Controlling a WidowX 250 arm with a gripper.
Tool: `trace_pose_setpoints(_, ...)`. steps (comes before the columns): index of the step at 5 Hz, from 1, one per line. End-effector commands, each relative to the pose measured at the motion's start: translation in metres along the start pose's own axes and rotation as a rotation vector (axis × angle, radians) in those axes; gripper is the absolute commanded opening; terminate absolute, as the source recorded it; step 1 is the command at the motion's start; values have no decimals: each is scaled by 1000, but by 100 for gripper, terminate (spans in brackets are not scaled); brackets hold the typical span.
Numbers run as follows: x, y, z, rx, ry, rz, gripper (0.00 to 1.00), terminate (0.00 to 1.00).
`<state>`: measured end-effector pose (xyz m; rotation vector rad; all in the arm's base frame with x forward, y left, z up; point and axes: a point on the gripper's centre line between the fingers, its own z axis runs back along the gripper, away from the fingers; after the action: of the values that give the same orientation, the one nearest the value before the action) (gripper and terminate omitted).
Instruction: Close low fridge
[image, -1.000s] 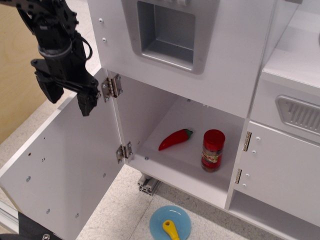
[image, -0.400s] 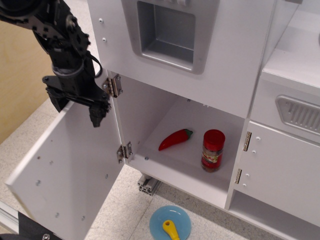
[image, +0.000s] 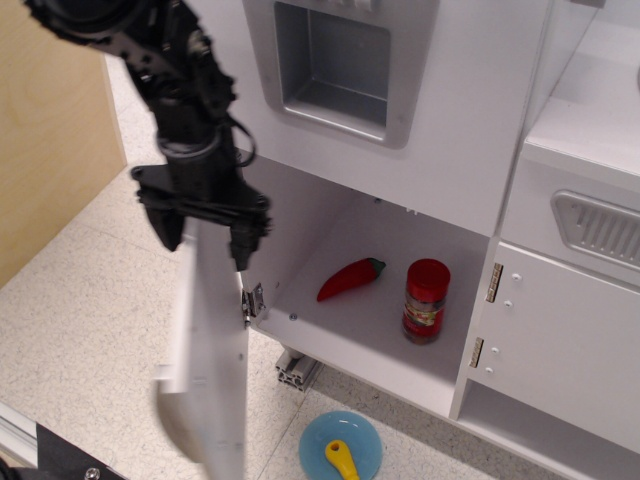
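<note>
Tool (image: 203, 232) is straddling the top edge of the low fridge door (image: 212, 370) with prongs spread – door standing edge-on, hinged beside the open compartment (image: 370, 300) lying to its right, so closing means sweeping rightward.

A single high, close view looks steeply down into the open low fridge (image: 370, 290).

likely a lab: toy kitchen (image: 470, 120) on aluminium framing (image: 297, 368).

The speckled floor (image: 90, 300) carries a blue plate (image: 341, 445) before the white toy kitchen (image: 480, 130).
</note>
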<state>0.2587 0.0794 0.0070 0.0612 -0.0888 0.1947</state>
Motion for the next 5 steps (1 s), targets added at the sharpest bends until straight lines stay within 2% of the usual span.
trace_pose_setpoints(1, 18, -26, 42, -39, -73, 36, 100, 0)
trace_pose_setpoints(2, 9, -28, 54, -54, -75, -7, 100, 0)
trace_pose_setpoints(3, -7, -22, 57, -65, -58, -63, 100, 0)
trace_pose_setpoints(4, -19, -18, 34, -17, -56, -115, 100, 0)
trace_pose_setpoints(5, -29, -21, 11, -31, -54, -153, 100, 0)
